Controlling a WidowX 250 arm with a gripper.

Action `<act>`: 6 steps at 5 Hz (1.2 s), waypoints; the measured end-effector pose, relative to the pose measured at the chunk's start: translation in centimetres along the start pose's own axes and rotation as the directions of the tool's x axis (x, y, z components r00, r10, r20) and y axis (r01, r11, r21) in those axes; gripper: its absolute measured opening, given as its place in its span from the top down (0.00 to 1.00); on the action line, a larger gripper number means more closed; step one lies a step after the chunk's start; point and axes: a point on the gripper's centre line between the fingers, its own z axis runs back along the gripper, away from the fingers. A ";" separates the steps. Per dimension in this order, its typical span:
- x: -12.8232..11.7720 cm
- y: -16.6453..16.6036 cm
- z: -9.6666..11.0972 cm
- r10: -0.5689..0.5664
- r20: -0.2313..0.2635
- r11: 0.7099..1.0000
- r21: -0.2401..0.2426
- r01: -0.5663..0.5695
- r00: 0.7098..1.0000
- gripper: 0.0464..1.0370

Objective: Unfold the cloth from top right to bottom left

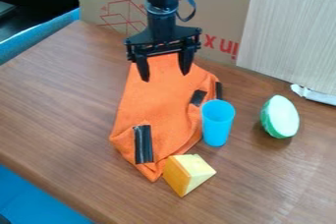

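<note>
Orange fabric cloth (pixel 160 102) lies partly folded on the brown wooden table (pixel 59 95), under the spread black two-finger gripper (pixel 164 70); pulling the cloth could topple the tall blue cup (pixel 217 123) beside its edge.

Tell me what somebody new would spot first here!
Probably the bright orange cloth, lying across the brown table. Above its far end hangs the black gripper, fingers spread. Then maybe the blue cup standing at the cloth's side, with a yellow wedge by its near corner.
</note>
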 end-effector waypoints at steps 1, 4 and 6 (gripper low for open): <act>-0.1 -0.9 -1.0 -0.019 -0.029 1.000 -0.003 0.019 0.999 0.04; -1.1 -1.9 -3.5 -0.075 -0.045 0.997 -0.011 0.075 0.996 0.04; -1.7 -3.0 -3.6 -0.098 -0.012 0.995 -0.027 0.098 0.995 0.04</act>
